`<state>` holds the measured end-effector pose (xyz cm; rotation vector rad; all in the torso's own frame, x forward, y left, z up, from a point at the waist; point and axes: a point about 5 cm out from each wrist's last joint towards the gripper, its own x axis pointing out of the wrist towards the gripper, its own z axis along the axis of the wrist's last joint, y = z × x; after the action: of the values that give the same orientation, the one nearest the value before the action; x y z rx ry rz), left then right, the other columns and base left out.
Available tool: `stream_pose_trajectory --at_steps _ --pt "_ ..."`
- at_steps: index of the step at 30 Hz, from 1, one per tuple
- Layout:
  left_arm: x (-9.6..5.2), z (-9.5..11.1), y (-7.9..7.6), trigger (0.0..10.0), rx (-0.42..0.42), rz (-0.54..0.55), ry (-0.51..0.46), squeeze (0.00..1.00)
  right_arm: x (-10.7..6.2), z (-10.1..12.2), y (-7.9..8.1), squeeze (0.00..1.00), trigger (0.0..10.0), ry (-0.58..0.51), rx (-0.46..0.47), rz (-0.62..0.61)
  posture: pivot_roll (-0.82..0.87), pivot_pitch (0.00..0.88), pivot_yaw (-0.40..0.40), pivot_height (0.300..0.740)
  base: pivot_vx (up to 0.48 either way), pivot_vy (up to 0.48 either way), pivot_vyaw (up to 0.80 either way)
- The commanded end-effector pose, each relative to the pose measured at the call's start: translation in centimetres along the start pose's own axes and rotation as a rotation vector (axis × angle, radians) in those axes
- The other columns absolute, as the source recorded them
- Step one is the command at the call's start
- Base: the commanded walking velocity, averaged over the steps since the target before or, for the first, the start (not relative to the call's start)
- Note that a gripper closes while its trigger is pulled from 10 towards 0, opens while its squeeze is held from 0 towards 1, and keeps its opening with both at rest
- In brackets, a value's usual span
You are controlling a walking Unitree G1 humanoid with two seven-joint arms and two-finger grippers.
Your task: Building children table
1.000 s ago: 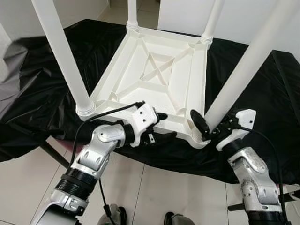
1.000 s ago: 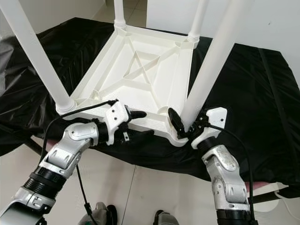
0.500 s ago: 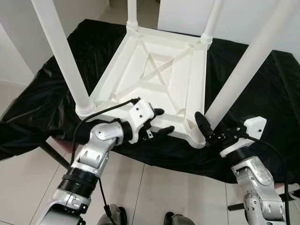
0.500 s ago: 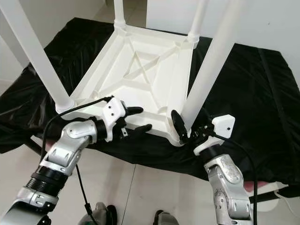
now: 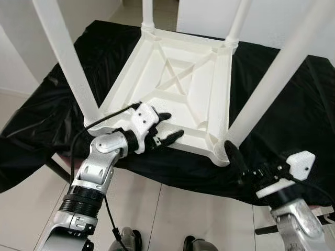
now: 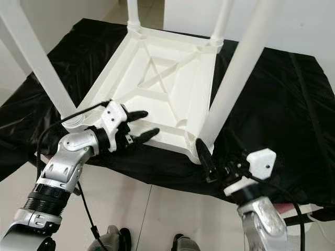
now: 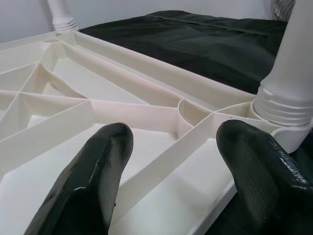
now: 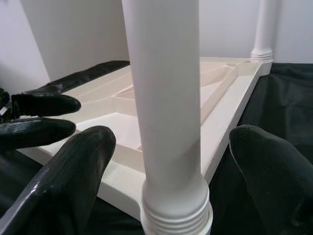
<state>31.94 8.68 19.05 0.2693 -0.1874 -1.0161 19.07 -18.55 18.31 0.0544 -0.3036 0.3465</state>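
Observation:
A white plastic children's table [image 5: 172,78] lies upside down on a black cloth, its legs pointing up. My left gripper [image 5: 172,125] is open at the near rim, one finger above the ribbed underside and one just outside the edge; the left wrist view shows both fingertips [image 7: 98,176] apart over the ribs. My right gripper [image 5: 238,164] is open and sits a little short of the near right leg [image 5: 272,78]. In the right wrist view that leg [image 8: 164,98] stands between the spread fingers [image 8: 68,181] without touching them.
The black cloth [image 5: 293,104] covers the low support under the table and hangs over its near edge. The near left leg [image 5: 65,57] rises beside my left arm. Pale tiled floor [image 5: 172,209] lies below, and a white wall stands behind.
My right gripper has drawn back towards me from the base of the near right leg. My left gripper has slid a little left along the near rim, still open.

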Motion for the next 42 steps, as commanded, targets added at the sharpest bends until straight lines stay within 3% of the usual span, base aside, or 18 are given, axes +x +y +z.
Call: stream_pose_trajectory --at_steps 1,17,42 --pt "-0.06 -0.42 0.78 10.0 -0.018 0.151 0.010 0.00 -0.30 0.27 0.24 0.00 10.0 -0.009 -0.005 -0.009 -0.04 0.180 0.027 0.740 0.000 0.000 0.00" --pt "0.15 -0.49 0.93 10.0 -0.045 0.163 -0.003 0.00 -0.51 0.42 0.83 0.00 10.0 0.017 -0.011 0.018 -0.04 0.182 0.017 0.740 0.000 0.000 -0.03" --pt "0.16 -0.32 1.09 10.0 -0.046 0.169 -0.009 0.00 -0.16 0.28 1.06 0.00 10.0 0.045 -0.017 0.061 -0.03 0.179 0.009 0.740 0.000 0.000 -0.72"
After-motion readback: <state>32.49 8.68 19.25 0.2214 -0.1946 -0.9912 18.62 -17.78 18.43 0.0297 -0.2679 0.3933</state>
